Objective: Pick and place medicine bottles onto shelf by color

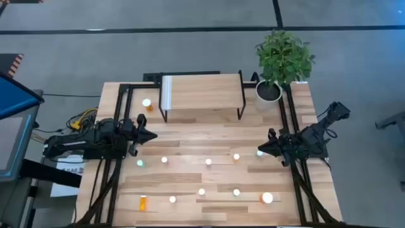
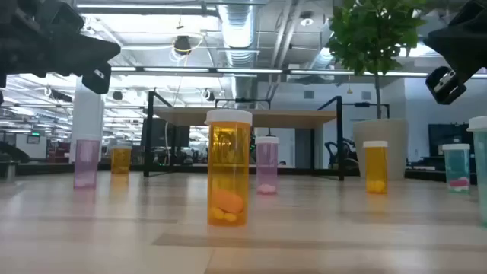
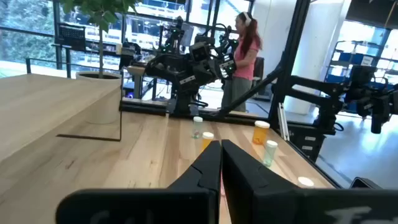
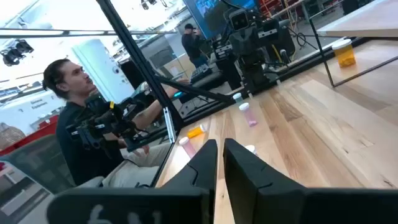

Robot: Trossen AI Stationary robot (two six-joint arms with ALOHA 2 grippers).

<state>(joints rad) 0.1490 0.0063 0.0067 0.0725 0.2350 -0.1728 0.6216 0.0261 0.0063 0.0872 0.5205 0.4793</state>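
1. Hovering above the counter's (image 1: 209,149) left edge, the left end effector (image 1: 152,135) has its two dark, tapered fingers pressed together and grips nothing; its wrist view shows only a thin seam between them.
2. The right end effector (image 1: 262,151) sits near the right edge, fingers slightly open and bare.
3. The counter is pale planked wood with a smooth, faintly glossy grain, framed by thin black metal rails.
4. The shelf (image 1: 201,92) stands at the far edge: a flat rectangular light-wood slab on slim black legs, with a white strip at its left end. Its top carries no bottles.
5. The bottles are small translucent plastic cylinders with white caps, scattered upright, but for an orange one lying on its side, across the middle and near half of the counter, well apart from one another.
6. An orange bottle (image 2: 229,169) stands closest in the low view, with pills lying at its bottom; a pink bottle (image 2: 266,164) stands behind it.
7. Another orange bottle (image 1: 147,104) stands just left of the shelf.
8. A leafy plant in a round white pot (image 1: 268,91) stands at the far right corner.
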